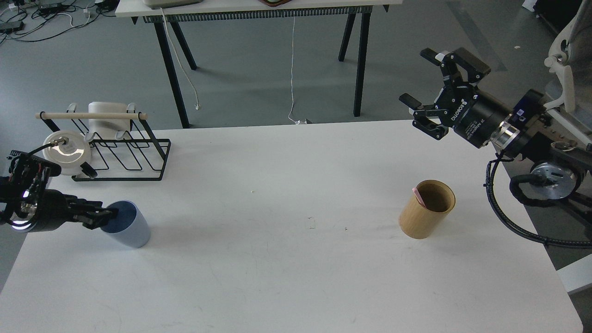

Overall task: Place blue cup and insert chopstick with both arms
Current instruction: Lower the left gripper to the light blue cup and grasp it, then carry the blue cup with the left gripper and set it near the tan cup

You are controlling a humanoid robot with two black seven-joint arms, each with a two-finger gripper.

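Note:
The blue cup [129, 233] stands on the white table [277, 268] near its left edge, opening up. My left gripper [110, 214] reaches in from the left, and its dark fingers pinch the cup's near-left rim. A pink chopstick [418, 195] leans inside the tan wooden cylinder [425, 210] on the right side of the table, with only its top end showing. My right gripper [415, 75] is open and empty, held high above the table's far right edge, up and behind the cylinder.
A black wire rack [120, 148] with a pale wooden rod, a white mug and a round white lid stands at the table's far left, just behind the cup. Another table's legs [171, 69] stand on the floor beyond.

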